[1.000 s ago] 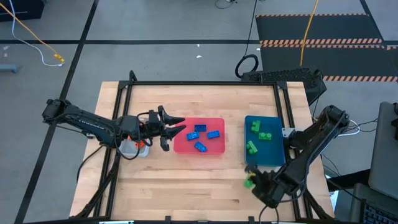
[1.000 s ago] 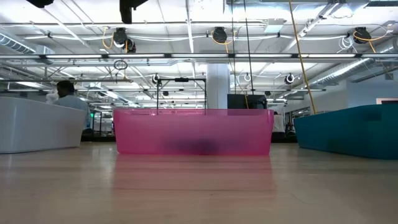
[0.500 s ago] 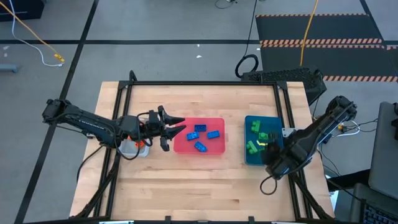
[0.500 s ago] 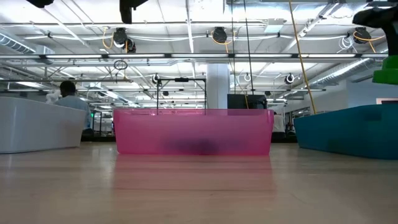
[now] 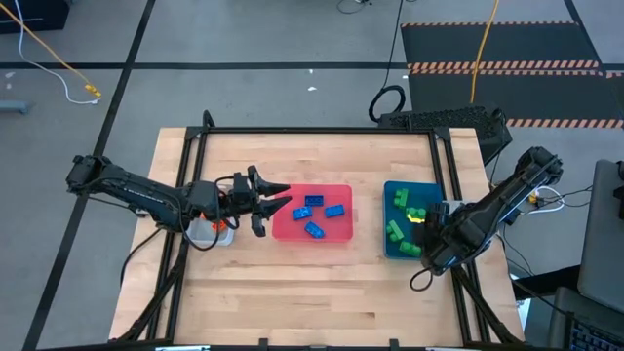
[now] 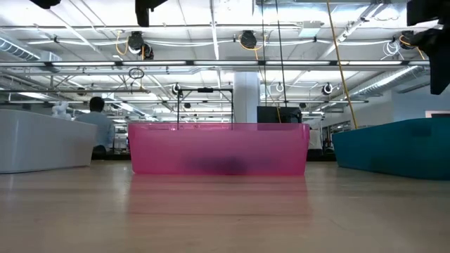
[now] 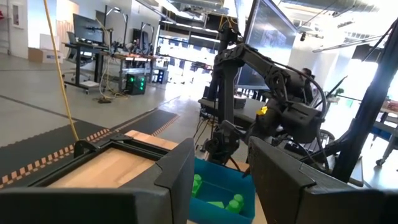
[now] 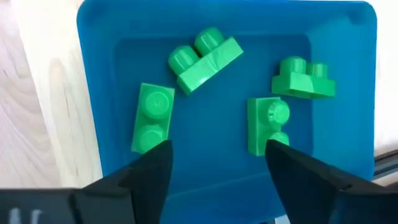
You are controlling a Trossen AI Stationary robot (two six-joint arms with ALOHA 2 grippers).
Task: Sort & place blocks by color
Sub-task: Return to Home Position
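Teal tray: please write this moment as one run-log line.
right gripper: open, empty, above teal tray | green blocks in tray: four | left gripper: open, beside pink tray

Wood table (image 5: pixel 292 292) w/ 3 trays in a row, all apart: grey tray (image 5: pixel 203 237) left, pink tray (image 5: pixel 336 235) in the middle, teal tray (image 5: pixel 426 193) right. Black mat (image 5: pixel 497 49) w/ stripy edges & yellow cable (image 5: pixel 91 94) on the floor. Low view: a person (image 6: pixel 102 126) far back.

High view straight down on table (image 5: pixel 292 283), low view level at tabletop, both wrist views sharing the teal tray (image 8: pixel 99 93)
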